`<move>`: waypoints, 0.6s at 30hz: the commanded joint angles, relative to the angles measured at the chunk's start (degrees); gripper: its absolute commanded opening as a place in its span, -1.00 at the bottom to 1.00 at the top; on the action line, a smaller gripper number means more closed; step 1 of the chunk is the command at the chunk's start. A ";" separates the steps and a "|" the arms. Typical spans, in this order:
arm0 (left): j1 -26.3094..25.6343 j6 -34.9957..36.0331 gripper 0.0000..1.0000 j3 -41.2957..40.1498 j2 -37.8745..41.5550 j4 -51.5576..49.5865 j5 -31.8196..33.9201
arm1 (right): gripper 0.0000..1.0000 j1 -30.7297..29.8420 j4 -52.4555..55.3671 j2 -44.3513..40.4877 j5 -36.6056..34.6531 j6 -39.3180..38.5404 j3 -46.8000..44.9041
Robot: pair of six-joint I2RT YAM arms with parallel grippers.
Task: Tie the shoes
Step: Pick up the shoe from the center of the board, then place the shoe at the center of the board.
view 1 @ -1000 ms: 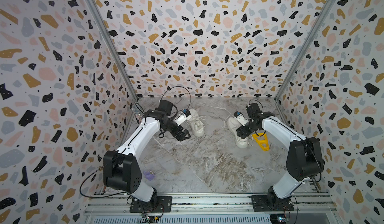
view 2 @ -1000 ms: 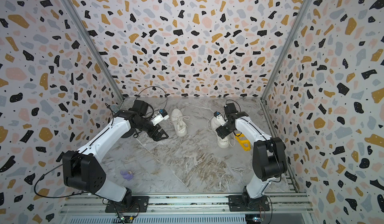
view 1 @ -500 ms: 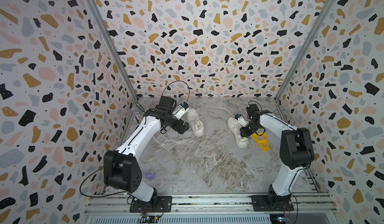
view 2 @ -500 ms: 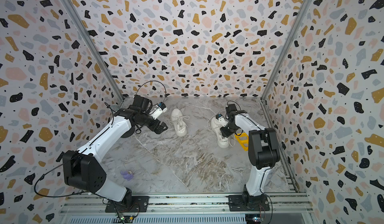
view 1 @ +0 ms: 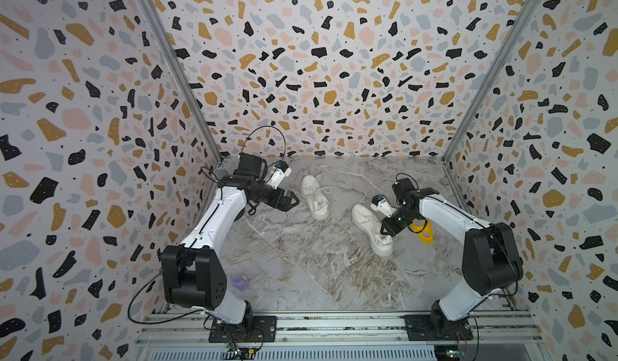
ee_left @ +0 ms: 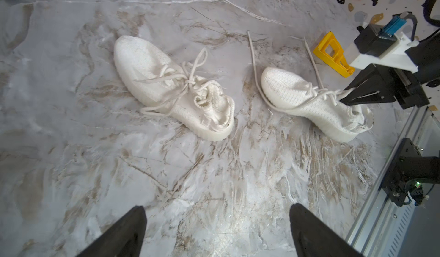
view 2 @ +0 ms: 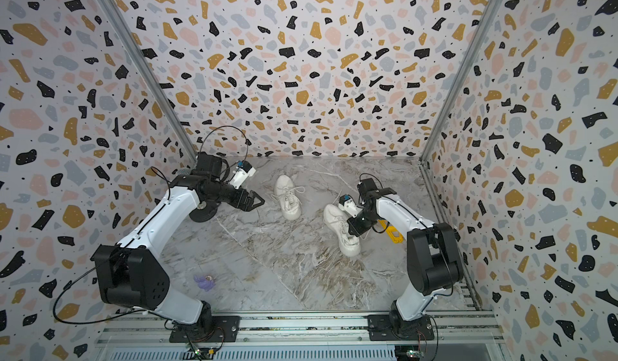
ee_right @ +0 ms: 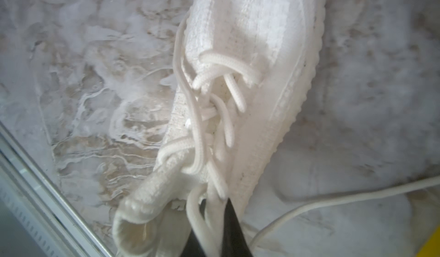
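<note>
On the marble tabletop (view 1: 301, 269), my left gripper (view 1: 291, 202) hangs spread wide beside the left sneaker (view 1: 313, 197). My wrist views, unlike the top views, show my right gripper (ee_right: 214, 217) pinched on the right sneaker's (ee_right: 257, 53) laces (ee_right: 197, 134) near its collar.

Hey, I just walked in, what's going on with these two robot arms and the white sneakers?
Two robot arms are working on tying a pair of white sneakers on a marble table. The right claw is pinched on the laces near the tongue of the untied shoe, whose lace ends trail loose on the table. The left claw is open, hovering apart from the other shoe, whose laces already look knotted with a loop.
</note>
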State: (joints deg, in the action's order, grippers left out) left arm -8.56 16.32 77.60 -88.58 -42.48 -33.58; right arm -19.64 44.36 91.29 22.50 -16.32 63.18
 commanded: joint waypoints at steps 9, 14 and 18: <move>-9.45 -2.26 0.68 6.58 -8.99 -0.76 -0.48 | -0.82 -4.00 -8.97 -10.00 3.94 6.54 -9.26; -13.94 -2.48 0.62 6.34 -11.88 0.13 3.43 | -0.88 -4.00 -9.82 -11.80 -8.57 7.48 -9.53; -17.92 -2.18 0.61 7.10 -15.36 0.37 7.05 | -0.87 -4.00 -10.34 -11.10 -9.57 7.70 -10.04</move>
State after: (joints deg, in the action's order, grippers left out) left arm -24.36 14.31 82.81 -102.04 -43.07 -29.45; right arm -23.62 35.64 81.38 15.55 -9.34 53.12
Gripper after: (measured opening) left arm 0.807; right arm 0.090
